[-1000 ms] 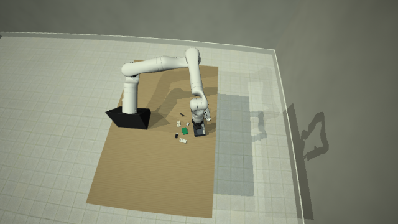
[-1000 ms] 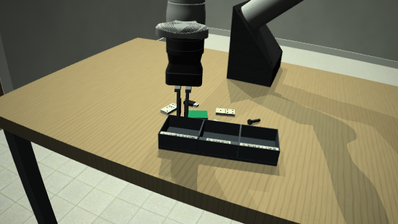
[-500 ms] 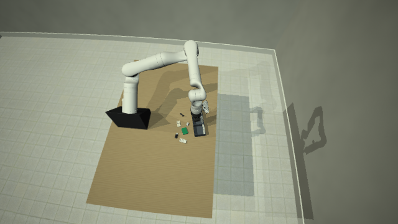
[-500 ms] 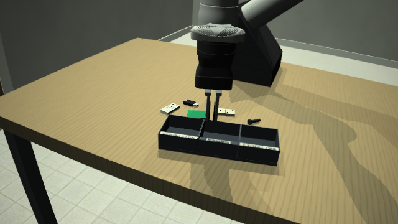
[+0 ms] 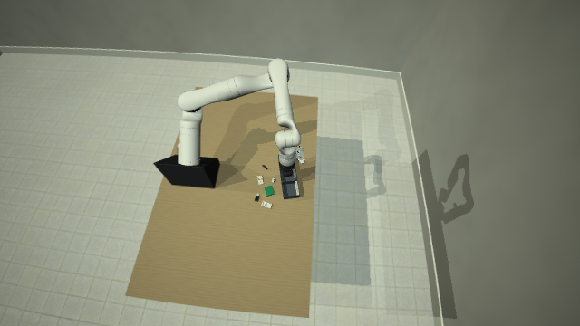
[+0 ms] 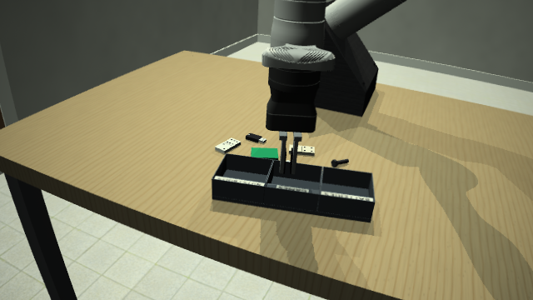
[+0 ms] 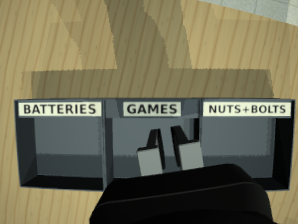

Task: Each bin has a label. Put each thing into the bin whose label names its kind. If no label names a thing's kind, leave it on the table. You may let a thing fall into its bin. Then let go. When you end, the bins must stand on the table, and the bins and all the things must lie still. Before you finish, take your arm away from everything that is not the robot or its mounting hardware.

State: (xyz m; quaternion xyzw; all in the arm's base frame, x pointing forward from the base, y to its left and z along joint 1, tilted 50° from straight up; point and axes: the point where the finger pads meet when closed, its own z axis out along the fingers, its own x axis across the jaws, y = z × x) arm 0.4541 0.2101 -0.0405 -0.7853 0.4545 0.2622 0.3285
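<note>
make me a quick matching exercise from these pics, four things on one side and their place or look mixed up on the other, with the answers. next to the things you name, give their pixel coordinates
Things
1. gripper (image 5: pixel 287 171) (image 6: pixel 288 172) (image 7: pixel 167 140)
2. bolt (image 5: pixel 265 167) (image 6: pixel 340 162)
3. USB stick (image 5: pixel 256 197) (image 6: pixel 255 137)
4. GAMES label (image 6: pixel 292 188) (image 7: pixel 152 109)

Places and looks
A. black body with a pale end
B. fingers a little apart, nothing between them
C. on the middle bin
D. all dark, lying on the table outside the bins

Right pairs: 1-B, 2-D, 3-A, 4-C

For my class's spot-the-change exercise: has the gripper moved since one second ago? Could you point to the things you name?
Yes: in the exterior view, the gripper (image 5: pixel 287 172) (image 6: pixel 287 172) (image 7: pixel 167 140) moved right, to the middle compartment (image 5: pixel 294 174) (image 6: pixel 291 197) (image 7: pixel 151 109).
</note>
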